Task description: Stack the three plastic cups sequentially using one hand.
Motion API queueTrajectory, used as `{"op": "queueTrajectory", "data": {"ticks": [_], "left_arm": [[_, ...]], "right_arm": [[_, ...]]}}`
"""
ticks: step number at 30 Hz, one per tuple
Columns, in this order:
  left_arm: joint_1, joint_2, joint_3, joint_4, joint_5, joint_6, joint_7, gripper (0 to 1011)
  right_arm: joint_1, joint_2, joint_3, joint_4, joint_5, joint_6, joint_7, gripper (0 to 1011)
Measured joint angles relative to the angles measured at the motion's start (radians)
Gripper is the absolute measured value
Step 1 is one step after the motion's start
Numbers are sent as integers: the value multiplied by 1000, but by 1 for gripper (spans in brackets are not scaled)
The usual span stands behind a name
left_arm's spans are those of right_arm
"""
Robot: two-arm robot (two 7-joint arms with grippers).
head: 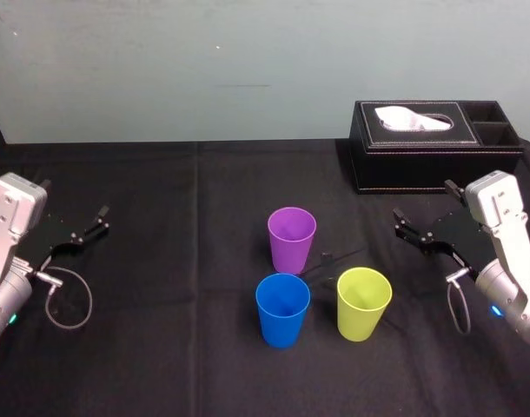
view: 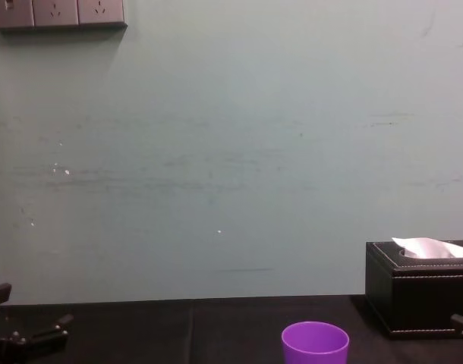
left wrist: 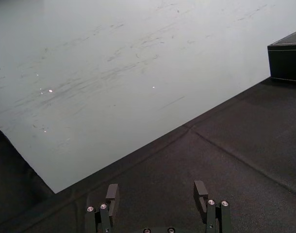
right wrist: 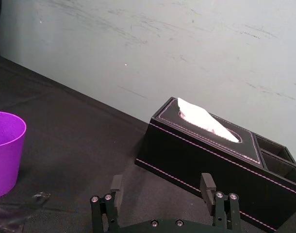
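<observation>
Three plastic cups stand upright and apart in the middle of the black table. The purple cup [head: 291, 237] is farthest back; it also shows in the right wrist view [right wrist: 5, 158] and the chest view [view: 315, 343]. The blue cup [head: 282, 309] is in front of it, and the yellow-green cup [head: 363, 302] sits to the blue cup's right. My right gripper [head: 419, 228] [right wrist: 160, 187] hovers open and empty to the right of the cups. Far off at the table's left, my left gripper [head: 93, 222] [left wrist: 156, 190] rests open with nothing in it.
A black leather tissue box [head: 434, 144] with a white tissue stands at the back right, behind my right gripper. A pale wall [view: 231, 152] runs along the table's far edge. A small dark scrap [head: 327, 258] lies between the purple and yellow-green cups.
</observation>
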Motion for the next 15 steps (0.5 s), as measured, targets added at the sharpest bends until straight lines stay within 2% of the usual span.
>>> {"op": "queueTrajectory", "data": {"ticks": [15], "left_arm": [[0,0,0,0,0,0,0,1010]], "right_arm": [[0,0,0,0,0,0,0,1004]]}}
